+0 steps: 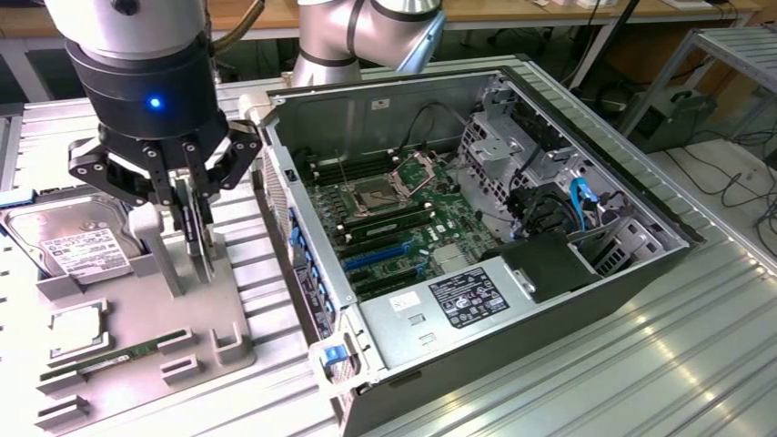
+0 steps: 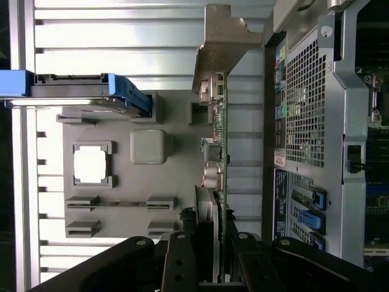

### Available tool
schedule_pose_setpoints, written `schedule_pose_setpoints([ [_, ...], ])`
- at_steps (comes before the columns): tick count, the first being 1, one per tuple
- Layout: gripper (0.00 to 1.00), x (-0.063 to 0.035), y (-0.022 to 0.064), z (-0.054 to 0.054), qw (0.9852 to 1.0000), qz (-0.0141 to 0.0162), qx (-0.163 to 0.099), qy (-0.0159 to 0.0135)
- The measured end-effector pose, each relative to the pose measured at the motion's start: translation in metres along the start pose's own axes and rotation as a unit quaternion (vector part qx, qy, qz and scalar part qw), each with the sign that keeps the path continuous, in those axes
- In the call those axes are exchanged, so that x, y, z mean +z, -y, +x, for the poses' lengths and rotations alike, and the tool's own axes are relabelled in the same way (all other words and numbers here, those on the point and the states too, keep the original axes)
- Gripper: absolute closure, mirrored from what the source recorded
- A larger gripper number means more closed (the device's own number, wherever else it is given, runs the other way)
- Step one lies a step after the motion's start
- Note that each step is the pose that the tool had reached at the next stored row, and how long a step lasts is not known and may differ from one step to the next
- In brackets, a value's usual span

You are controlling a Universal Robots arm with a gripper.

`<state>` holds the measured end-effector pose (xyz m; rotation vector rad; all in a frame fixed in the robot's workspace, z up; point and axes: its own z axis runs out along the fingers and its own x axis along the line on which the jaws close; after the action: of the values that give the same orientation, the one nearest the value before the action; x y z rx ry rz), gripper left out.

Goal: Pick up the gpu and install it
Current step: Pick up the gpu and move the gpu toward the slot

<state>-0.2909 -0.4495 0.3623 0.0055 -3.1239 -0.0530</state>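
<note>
The gripper is black, with a blue light glowing at the exterior view's upper left. The gpu shows a green edge and a silver bracket. The tray is plain grey. The motherboard is green with blue slots. The hard drive is silver with a white label.

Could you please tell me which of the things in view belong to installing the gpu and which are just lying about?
Belongs to the job: gpu, held edge-on above the grey holder with the gripper closed on it; open computer case; motherboard.
Lying about: hard drive; processor chip; RAM stick.
</note>
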Motion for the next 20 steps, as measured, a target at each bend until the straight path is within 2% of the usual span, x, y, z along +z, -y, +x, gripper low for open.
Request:
schedule_pose_setpoints([
  [20, 0.73, -0.0168, 0.0002, 0.000, 1.0000, 0.0000, 0.000, -0.0001],
])
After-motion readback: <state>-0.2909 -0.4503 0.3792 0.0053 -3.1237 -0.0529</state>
